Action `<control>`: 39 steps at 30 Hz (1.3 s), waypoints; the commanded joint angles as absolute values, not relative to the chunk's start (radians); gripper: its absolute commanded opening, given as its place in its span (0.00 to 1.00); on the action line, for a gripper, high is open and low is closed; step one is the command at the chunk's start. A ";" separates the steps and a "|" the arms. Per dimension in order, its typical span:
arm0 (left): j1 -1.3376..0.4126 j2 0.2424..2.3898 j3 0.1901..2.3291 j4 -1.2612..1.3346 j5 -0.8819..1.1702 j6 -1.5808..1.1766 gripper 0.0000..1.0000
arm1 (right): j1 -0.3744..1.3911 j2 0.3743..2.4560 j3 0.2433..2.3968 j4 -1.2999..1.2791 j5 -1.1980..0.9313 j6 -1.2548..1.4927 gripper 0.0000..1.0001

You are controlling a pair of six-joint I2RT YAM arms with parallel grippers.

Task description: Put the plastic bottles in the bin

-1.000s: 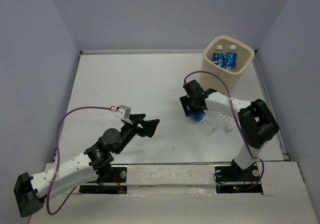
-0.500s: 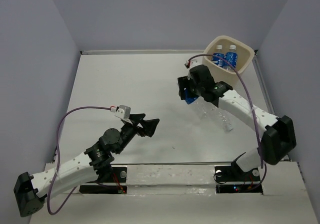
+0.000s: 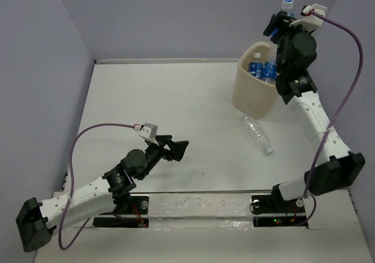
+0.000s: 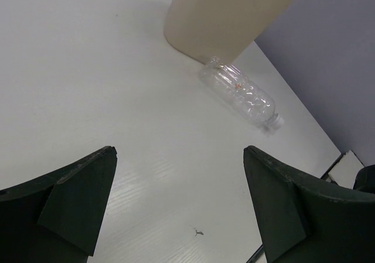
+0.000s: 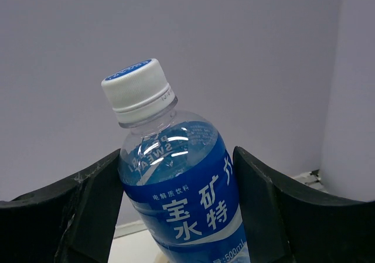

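Observation:
My right gripper (image 3: 281,21) is raised high above the cream-beige bin (image 3: 251,96) at the back right. It is shut on an upright plastic bottle (image 3: 286,5) with a blue label and white cap, which also shows in the right wrist view (image 5: 176,181) between the fingers (image 5: 88,204). Two more labelled bottles (image 3: 255,67) stand inside the bin. A clear bottle with no label (image 3: 258,134) lies on the table just in front of the bin, also seen in the left wrist view (image 4: 240,93). My left gripper (image 3: 179,149) is open and empty, low over the table's near middle (image 4: 180,152).
The bin's wall shows at the top, right of centre, of the left wrist view (image 4: 228,17). Grey walls enclose the white table on the left, back and right. The right arm's cable (image 3: 345,69) loops beside the right wall. A small dark mark (image 4: 196,232) is on the table.
My right gripper has carried the labelled bottle from the table beside the clear bottle up and back, to high over the bin. The bin has not moved. The left arm has barely moved.

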State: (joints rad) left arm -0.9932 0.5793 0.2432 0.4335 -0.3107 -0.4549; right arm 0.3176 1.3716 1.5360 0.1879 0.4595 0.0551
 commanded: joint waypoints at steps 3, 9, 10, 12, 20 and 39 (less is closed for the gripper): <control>-0.996 0.609 0.253 0.506 -0.331 -0.477 0.99 | 0.167 1.561 1.670 0.310 0.399 0.097 0.41; -0.996 0.670 0.268 0.506 -0.328 -0.497 0.99 | 0.158 1.638 1.623 0.307 0.309 0.115 0.41; -0.996 0.678 0.268 0.508 -0.328 -0.506 0.99 | 0.158 1.634 1.570 0.310 0.292 0.130 0.41; -0.996 0.683 0.267 0.511 -0.328 -0.514 0.99 | 0.158 1.620 1.519 0.316 0.262 0.188 0.41; -0.996 0.842 0.337 0.491 -0.338 -0.679 0.99 | 0.158 1.563 1.407 0.250 0.293 0.245 0.64; -1.045 1.399 0.652 0.586 -0.179 -0.882 0.99 | 0.158 1.531 1.322 -0.026 0.285 0.408 0.88</control>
